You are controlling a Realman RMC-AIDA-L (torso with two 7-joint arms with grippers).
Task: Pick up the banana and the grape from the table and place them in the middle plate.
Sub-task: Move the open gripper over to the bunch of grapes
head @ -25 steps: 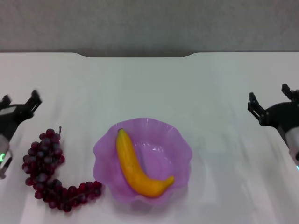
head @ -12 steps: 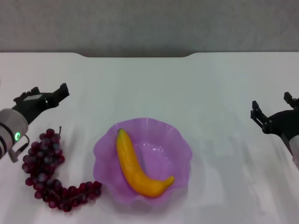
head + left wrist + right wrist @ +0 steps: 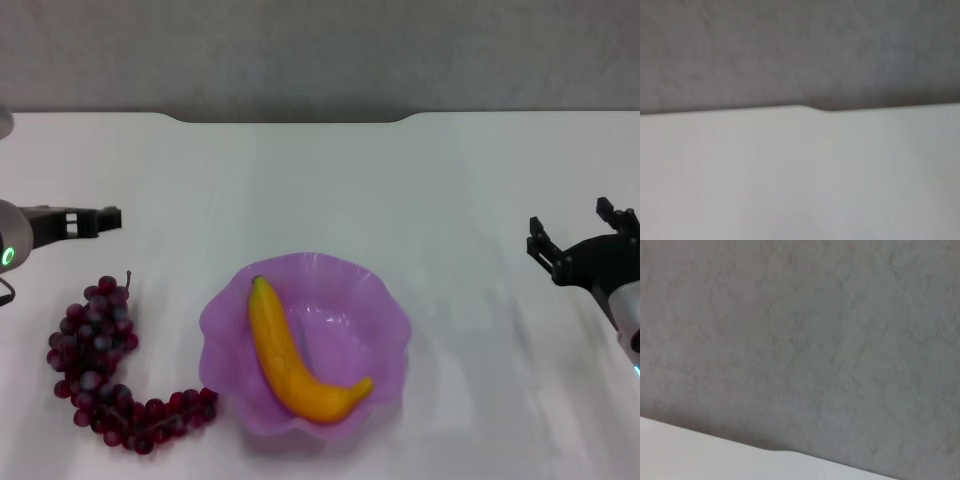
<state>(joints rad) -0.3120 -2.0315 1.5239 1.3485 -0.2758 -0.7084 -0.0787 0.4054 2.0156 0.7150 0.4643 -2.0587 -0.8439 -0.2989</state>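
the left gripper point(image 3: 100, 217) hangs over the table point(image 3: 320, 180) at its left edge, empty, seen side-on so i cannot tell whether it is apart or together. just beneath and nearer the robot than this gripper lies the grape point(image 3: 105, 370), a dark red-purple bunch curling from its stem end, which points up toward the gripper, round to a tail that reaches the rim of the middle plate point(image 3: 390, 310). the gripper is not touching the grape. the middle plate sits well to the gripper's right and closer to the robot, and the banana point(image 3: 295, 355) lies inside it, running diagonally with one tip at the far left and the other at the near right of the bowl. the right gripper point(image 3: 582, 238) is at the table's right edge, spread apart and holding nothing, well to the right of the plate. both wrist views show only bare table and the grey wall point(image 3: 800, 340) behind it
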